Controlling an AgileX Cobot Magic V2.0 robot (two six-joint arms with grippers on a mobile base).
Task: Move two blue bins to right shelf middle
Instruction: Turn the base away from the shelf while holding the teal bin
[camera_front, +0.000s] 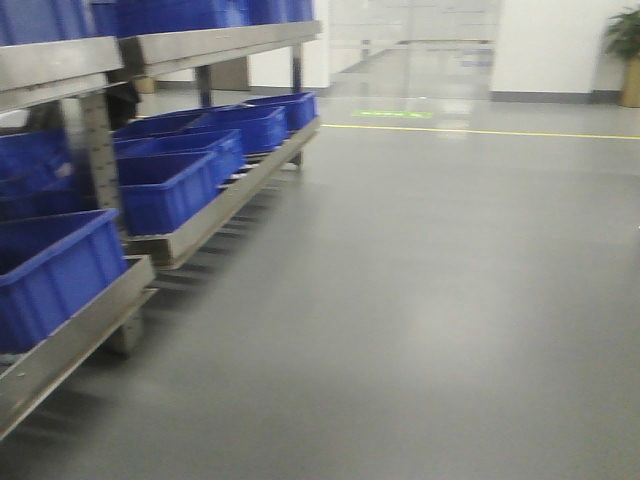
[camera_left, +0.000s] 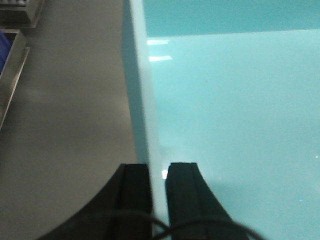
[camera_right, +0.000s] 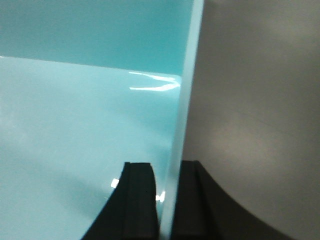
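Note:
A pale aqua blue bin (camera_left: 235, 125) fills both wrist views, and I look down into its smooth inside (camera_right: 75, 125). My left gripper (camera_left: 159, 172) is shut on the bin's left wall, one finger outside and one inside. My right gripper (camera_right: 169, 172) is shut on the right wall in the same way. The grey floor shows beyond each wall. Neither the bin nor the grippers show in the front view. A stainless steel rack (camera_front: 215, 42) with perforated uprights stands at the left there. I cannot tell whether it is the right shelf middle.
Several dark royal-blue bins (camera_front: 165, 185) sit on the rack's lower tier, with more on the tier above. Grey floor (camera_front: 430, 300) stretches ahead to a yellow line (camera_front: 480, 131). A potted plant (camera_front: 625, 40) stands far right. A rack rail (camera_left: 12, 65) edges the left wrist view.

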